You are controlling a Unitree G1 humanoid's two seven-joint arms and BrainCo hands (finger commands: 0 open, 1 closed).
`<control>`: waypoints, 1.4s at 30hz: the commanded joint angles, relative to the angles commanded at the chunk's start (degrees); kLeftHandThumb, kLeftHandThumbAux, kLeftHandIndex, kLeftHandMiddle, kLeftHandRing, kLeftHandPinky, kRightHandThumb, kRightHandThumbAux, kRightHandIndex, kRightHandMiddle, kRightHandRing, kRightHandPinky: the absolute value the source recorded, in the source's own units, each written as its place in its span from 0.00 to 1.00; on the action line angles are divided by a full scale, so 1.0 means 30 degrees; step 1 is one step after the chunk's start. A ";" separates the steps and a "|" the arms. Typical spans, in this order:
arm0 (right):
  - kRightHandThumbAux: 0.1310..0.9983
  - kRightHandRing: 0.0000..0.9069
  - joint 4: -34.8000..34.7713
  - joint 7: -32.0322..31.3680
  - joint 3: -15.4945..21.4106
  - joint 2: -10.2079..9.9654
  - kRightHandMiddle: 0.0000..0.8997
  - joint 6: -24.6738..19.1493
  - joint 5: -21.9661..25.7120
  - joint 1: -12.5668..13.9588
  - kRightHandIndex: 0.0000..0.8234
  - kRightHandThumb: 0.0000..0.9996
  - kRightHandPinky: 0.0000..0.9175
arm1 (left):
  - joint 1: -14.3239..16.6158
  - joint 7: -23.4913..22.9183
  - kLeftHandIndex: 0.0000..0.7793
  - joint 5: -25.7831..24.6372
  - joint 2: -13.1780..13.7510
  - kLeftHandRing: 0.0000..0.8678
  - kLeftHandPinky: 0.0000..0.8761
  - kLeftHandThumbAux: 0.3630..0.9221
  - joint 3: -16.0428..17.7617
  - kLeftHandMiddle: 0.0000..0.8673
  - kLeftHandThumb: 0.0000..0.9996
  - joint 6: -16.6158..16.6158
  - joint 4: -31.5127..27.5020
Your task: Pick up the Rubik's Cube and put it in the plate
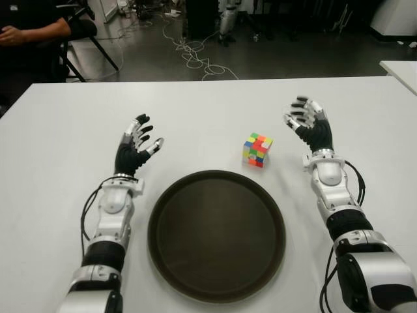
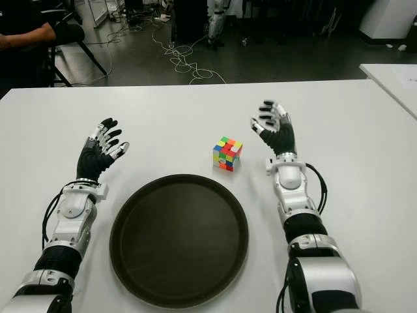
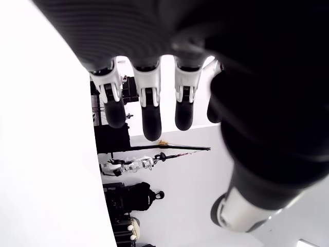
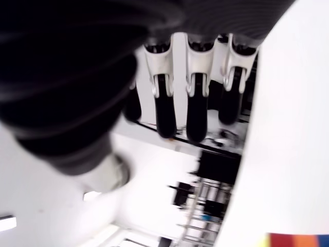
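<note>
Cube (image 1: 258, 150) on table (image 1: 58, 130), mid-table, just beyond plate's (image 1: 216, 236) far rim, unheld. Right hand (image 1: 310, 126) right of cube, apart, fingers spread, empty. Left hand (image 1: 135, 147) left of plate, fingers relaxed, empty.

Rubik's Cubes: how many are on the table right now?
1. The Rubik's Cube sits on the white table, just beyond the empty plate, between the open left hand and open right hand, nearer the right.
</note>
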State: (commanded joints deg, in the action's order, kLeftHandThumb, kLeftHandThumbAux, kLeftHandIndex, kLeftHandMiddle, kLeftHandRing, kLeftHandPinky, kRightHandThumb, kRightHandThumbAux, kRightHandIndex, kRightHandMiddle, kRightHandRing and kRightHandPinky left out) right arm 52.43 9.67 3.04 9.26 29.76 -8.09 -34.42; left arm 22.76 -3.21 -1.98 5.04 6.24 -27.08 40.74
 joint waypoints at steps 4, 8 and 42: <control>0.67 0.19 -0.0159 0.0551 -0.0472 0.0192 0.22 0.0508 -0.0802 0.0073 0.19 0.00 0.09 | -0.0007 -0.0068 0.14 -0.0054 -0.0010 0.14 0.14 0.80 0.0013 0.15 0.06 0.0016 -0.0020; 0.68 0.14 -0.0173 0.1177 -0.1041 0.0501 0.18 0.0694 -0.1803 0.0107 0.16 0.00 0.05 | -0.0024 -0.0072 0.15 -0.0092 -0.0049 0.15 0.14 0.80 0.0054 0.15 0.07 0.0065 -0.0059; 0.69 0.12 -0.0123 0.0860 -0.3729 0.2170 0.08 -0.1910 -0.4602 -0.0190 0.04 0.00 0.15 | 0.0394 -0.0322 0.14 -0.0119 -0.0002 0.16 0.15 0.77 0.0181 0.16 0.09 -0.0442 0.0940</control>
State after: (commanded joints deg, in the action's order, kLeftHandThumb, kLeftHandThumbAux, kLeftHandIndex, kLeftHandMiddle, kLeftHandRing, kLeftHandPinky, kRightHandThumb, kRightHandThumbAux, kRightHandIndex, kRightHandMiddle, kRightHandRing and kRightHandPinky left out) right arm 52.06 12.25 -8.15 15.77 24.03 -21.89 -34.99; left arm 23.94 -4.17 -2.34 5.04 6.79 -28.40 43.56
